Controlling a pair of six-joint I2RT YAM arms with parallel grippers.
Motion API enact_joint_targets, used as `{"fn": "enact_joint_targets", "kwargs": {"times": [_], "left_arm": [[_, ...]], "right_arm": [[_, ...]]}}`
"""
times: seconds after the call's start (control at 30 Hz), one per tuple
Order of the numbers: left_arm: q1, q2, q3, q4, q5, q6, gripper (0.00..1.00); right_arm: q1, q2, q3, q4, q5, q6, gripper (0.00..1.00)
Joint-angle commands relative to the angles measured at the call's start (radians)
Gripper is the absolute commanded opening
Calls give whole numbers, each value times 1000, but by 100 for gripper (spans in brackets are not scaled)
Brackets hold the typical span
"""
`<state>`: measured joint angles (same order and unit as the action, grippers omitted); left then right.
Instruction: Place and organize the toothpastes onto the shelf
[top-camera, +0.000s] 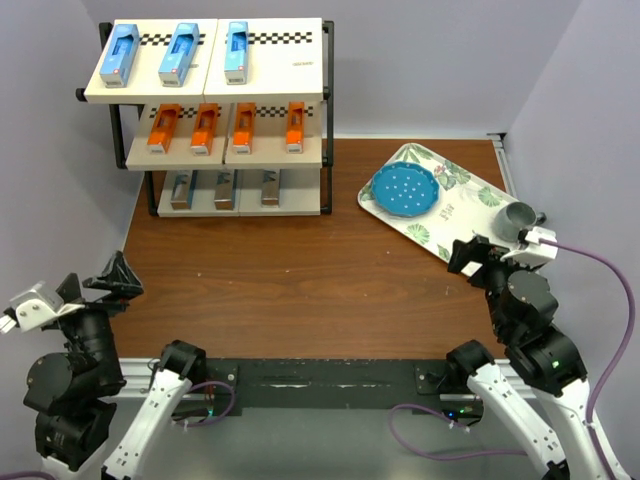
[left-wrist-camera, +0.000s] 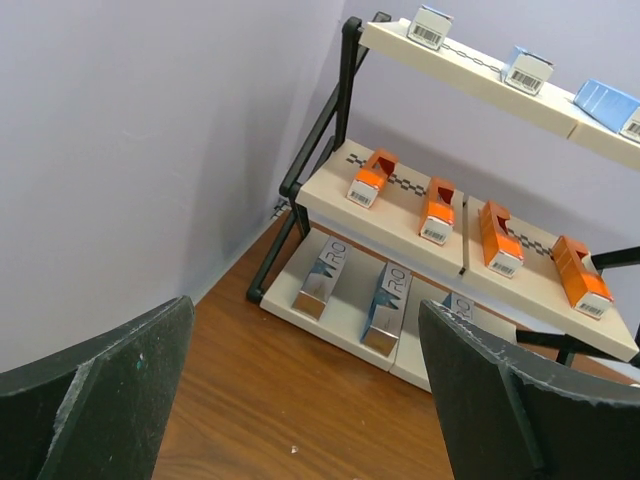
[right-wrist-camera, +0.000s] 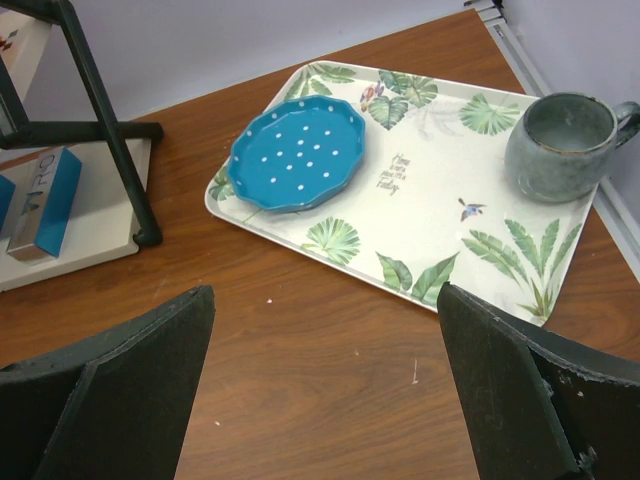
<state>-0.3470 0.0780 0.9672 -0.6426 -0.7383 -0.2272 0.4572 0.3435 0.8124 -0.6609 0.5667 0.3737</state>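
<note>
Left end effector (left-wrist-camera: 305, 310): in its wrist view only the two dark finger ends show, and the bottom edge cuts off their roots. The fingers are spread wide, with nothing between them and touching nothing. It hangs over the wood at the near left, well apart from the shelf.
Right end effector (right-wrist-camera: 325, 295): its own view crops it the same way. The fingers are spread wide and hold nothing, above the wood just short of the tray.
Surface (top-camera: 300, 270): brown wood. The arms cover its near corners in the top view.
Tray (right-wrist-camera: 440, 190): leaf-patterned, lying at an angle at the far right. In the top view the right arm hides its near corner.
Plate (right-wrist-camera: 297, 152): blue with white dots, on the tray's left part.
Mug (right-wrist-camera: 560, 145): grey, on the tray's right part, apart from the plate.
Shelf (top-camera: 290, 75): three tiers at the far left by the back wall. The frame edge cuts off its right end in the left wrist view.
Light blue toothpastes (top-camera: 180, 55): three on the top tier, lying lengthwise side by side with gaps between them.
Orange toothpastes (top-camera: 204, 128): four in a row on the middle tier.
Silver-grey toothpastes (top-camera: 224, 188): three on the bottom tier. From above, the middle board hides their far ends. In the left wrist view only a corner of the third shows. The print is too small to read.
</note>
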Motion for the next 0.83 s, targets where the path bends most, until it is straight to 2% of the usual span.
{"fn": "enact_joint_targets", "kwargs": {"times": [0.0, 0.8], "left_arm": [[8, 0, 62, -34, -32, -17, 100], [8, -15, 85, -19, -55, -12, 100]], "right_arm": [[3, 20, 1, 72, 32, 10, 98], [3, 48, 34, 80, 39, 33, 98]]}}
